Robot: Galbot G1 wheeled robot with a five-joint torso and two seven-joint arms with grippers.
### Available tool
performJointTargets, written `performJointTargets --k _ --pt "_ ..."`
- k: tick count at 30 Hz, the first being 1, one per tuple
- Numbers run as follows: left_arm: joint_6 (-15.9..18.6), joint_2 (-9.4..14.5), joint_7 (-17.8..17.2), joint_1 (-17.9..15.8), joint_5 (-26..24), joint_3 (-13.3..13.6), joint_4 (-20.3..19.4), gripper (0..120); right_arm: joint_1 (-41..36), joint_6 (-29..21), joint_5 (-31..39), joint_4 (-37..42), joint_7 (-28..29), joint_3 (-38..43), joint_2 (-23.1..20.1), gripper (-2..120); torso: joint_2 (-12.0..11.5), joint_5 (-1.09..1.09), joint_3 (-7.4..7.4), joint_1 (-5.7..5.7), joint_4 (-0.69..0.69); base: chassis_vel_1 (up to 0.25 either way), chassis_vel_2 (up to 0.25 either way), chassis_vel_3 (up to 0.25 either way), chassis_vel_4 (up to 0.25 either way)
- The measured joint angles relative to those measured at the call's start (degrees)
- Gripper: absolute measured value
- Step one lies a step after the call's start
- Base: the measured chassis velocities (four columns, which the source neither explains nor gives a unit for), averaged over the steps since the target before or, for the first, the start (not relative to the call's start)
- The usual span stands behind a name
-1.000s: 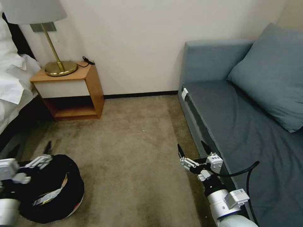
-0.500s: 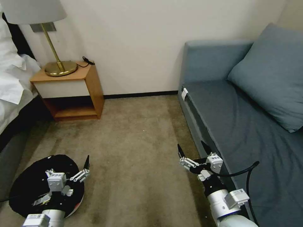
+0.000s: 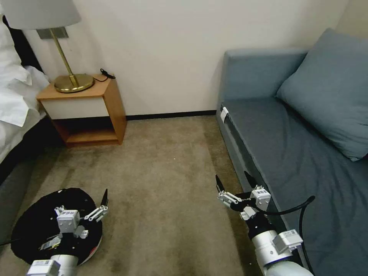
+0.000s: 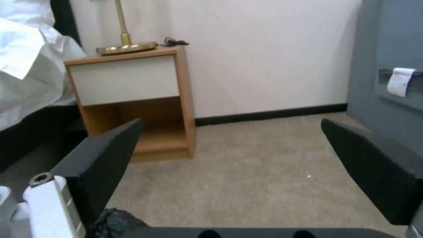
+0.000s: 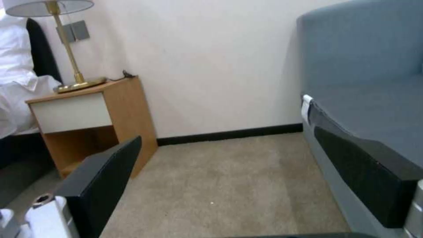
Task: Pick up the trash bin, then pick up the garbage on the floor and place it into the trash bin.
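No litter is seen on the open carpet [image 3: 168, 180]; some wrappers [image 3: 50, 242] lie inside the trash bin [image 3: 34, 214], so the collecting is judged largely done. The bin rests on the floor directly beneath the left gripper [image 3: 82, 205], which hangs over its rim nearest the right arm, jaws spread wide, nothing held. A fold of the black liner [image 4: 112, 221] is seen just below that gripper's finger. The right gripper [image 3: 234, 184] is parked beside the sofa [image 3: 299, 153], well apart from the bin, jaws likewise spread and empty.
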Motion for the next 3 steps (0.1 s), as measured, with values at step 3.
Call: performJointTargets --k 3 --pt "0.06 0.01 0.00 -0.01 -0.05 -0.04 0.02 100 0.00 0.00 0.00 0.00 0.00 0.00 0.00 100 0.00 0.00 0.00 0.00 0.00 0.000 0.000 0.000 0.000"
